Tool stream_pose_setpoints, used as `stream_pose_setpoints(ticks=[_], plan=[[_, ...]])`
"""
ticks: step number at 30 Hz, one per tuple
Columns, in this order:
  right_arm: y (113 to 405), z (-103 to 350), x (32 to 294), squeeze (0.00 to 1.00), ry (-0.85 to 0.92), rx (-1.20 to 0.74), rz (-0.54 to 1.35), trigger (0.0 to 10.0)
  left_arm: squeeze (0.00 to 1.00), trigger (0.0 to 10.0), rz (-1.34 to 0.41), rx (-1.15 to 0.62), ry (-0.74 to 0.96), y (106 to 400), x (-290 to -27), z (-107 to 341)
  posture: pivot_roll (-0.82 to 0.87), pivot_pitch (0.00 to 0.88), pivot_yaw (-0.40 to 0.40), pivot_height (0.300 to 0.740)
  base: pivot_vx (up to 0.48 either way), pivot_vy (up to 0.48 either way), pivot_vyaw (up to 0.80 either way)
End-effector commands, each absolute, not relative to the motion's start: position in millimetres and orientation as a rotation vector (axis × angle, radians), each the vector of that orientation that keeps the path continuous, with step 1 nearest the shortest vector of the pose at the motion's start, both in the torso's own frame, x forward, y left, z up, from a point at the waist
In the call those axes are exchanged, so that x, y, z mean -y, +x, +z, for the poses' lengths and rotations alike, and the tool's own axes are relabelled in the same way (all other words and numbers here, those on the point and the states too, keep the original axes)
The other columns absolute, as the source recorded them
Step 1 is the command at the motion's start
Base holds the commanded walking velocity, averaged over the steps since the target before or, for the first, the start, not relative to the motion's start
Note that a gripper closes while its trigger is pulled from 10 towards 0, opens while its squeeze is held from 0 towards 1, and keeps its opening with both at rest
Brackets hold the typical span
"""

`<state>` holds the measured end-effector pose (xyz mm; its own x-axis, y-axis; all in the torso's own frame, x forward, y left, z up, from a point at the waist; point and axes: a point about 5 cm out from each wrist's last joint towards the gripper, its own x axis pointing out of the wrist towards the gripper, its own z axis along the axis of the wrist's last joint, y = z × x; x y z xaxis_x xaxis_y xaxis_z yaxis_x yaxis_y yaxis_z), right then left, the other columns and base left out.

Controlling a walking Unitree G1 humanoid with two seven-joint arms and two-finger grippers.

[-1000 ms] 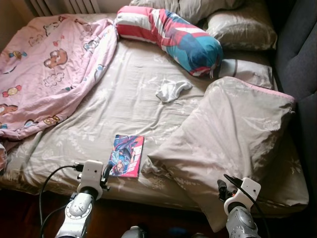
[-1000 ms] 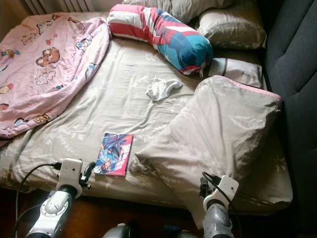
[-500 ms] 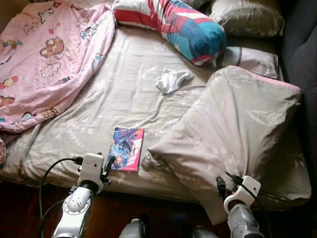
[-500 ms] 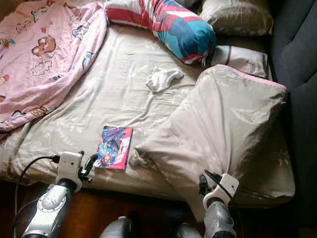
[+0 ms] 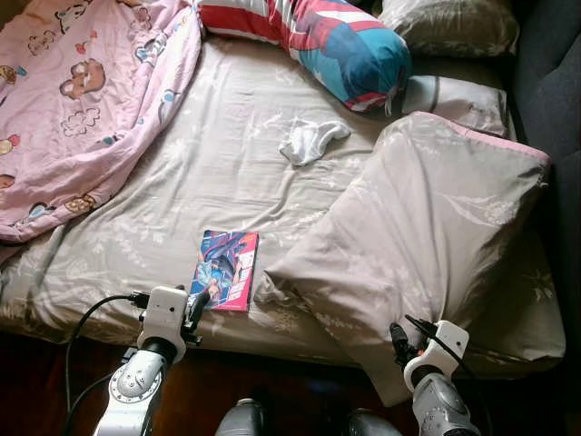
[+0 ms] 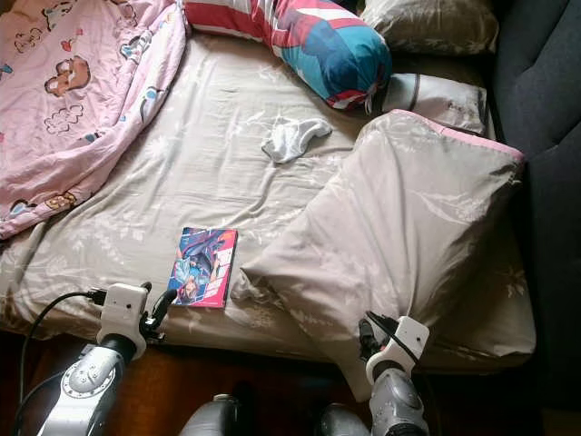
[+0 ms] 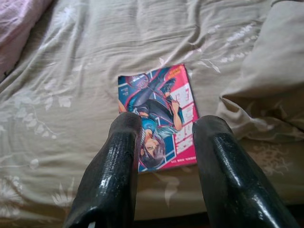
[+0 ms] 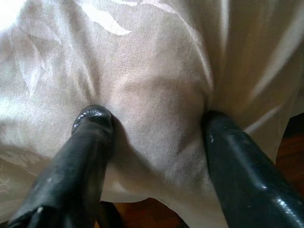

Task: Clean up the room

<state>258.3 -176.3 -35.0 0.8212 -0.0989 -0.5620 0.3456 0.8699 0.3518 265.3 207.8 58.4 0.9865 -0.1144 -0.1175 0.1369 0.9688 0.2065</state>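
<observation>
1. Bed (image 5: 227,173): covered by a beige leaf-patterned sheet, it takes up most of the head-camera frame.
2. Comic book (image 5: 225,282): lies flat on the sheet, lower centre-left of the frame, near the bed's front edge and just beside the big pillow's corner.
3. Left gripper (image 5: 196,309): lower left of the frame, at the bed's front edge. In the left wrist view its fingers (image 7: 116,171) are spread apart, with the comic book (image 7: 159,118) lying between and beyond the tips. Contact with the book cannot be confirmed.
4. Right gripper (image 6: 372,332): lower right of the frame, at the overhanging corner of the large beige pillow (image 5: 427,236). In the right wrist view both fingers (image 8: 90,142) are spread and press into the pillow fabric (image 8: 156,95), which bulges between them; the fabric is not pinched.
5. White sock (image 5: 310,140): crumpled on the sheet, upper centre.
6. Pink cartoon blanket (image 5: 82,100): bunched across the upper left.
7. Striped red, white and blue bolster (image 5: 318,41): top centre, with two beige pillows (image 5: 454,27) behind and beside it.
</observation>
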Motion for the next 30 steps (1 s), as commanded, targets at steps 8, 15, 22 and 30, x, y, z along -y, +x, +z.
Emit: stream_pose_setpoints(ticks=[8,15,22,30], plan=[[233.6,-56.6,151.4,0.0,0.446,-0.709,-0.176,0.0,0.0,10.0,-0.103,-0.169,0.213,254.8,-215.3,49.2,0.15,0.349,0.094,0.74,0.0,0.0,0.0],[235.1,-55.2,154.7,0.0,0.423,-0.696,-0.2,0.0,0.0,10.0,-0.103,-0.179,0.211,256.1,-214.1,48.3,0.14,0.334,0.092,0.74,0.0,0.0,0.0],[236.5,-54.0,160.7,0.0,0.399,-0.69,-0.227,0.0,0.0,10.0,-0.117,-0.178,0.222,260.3,-211.5,49.0,0.13,0.308,0.086,0.74,0.0,0.0,0.0],[241.4,-50.3,167.2,0.0,0.365,-0.678,-0.25,0.0,0.0,10.0,-0.11,-0.177,0.218,266.5,-210.0,47.8,0.11,0.278,0.072,0.74,0.0,0.0,0.0]])
